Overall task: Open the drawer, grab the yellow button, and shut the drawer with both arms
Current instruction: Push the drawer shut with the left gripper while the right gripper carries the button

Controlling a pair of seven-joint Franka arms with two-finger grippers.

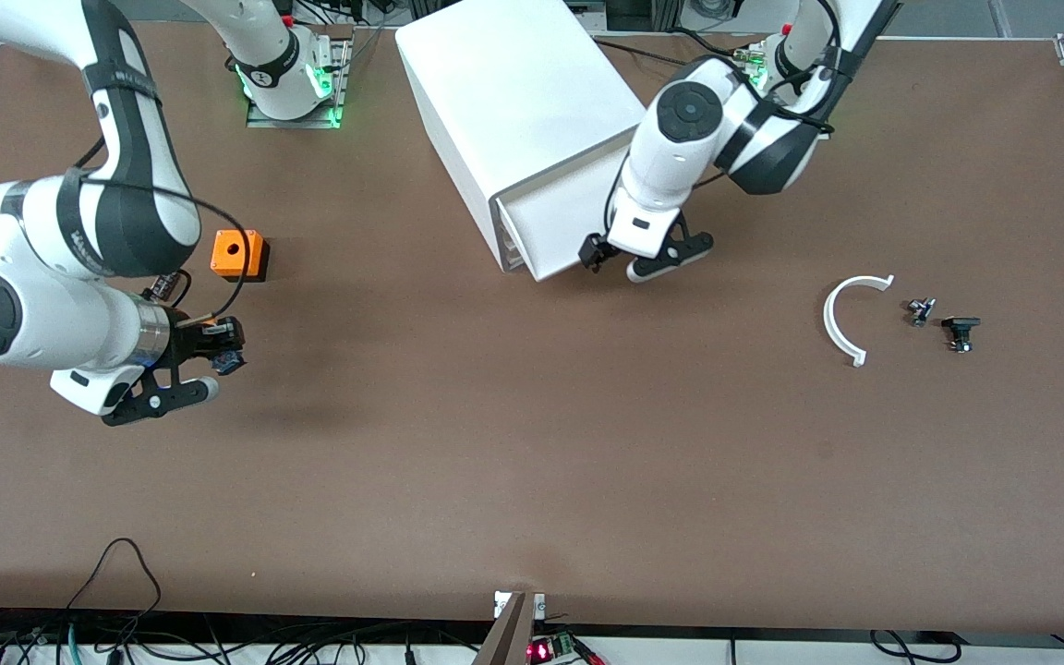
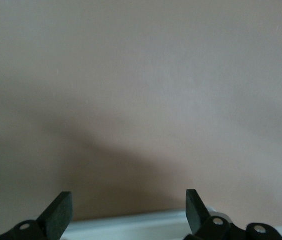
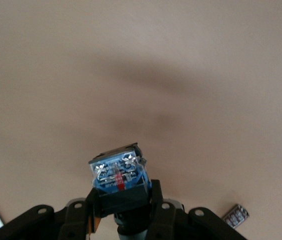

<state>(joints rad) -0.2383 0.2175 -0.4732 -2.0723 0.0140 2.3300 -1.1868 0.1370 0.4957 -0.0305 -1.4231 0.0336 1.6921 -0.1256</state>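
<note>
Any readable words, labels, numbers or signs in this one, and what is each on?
None can be read.
Dark band on the right arm: lettering too blurred.
Clear blue-and-black button block shut in the right gripper: faint embossed marks, unreadable.
Red display at the table edge: unreadable.
Left gripper, jaws open: unmarked.

You won't find any readable text here; the blue-clear block (image 3: 118, 172) shows markings, but they're too blurry to read.
</note>
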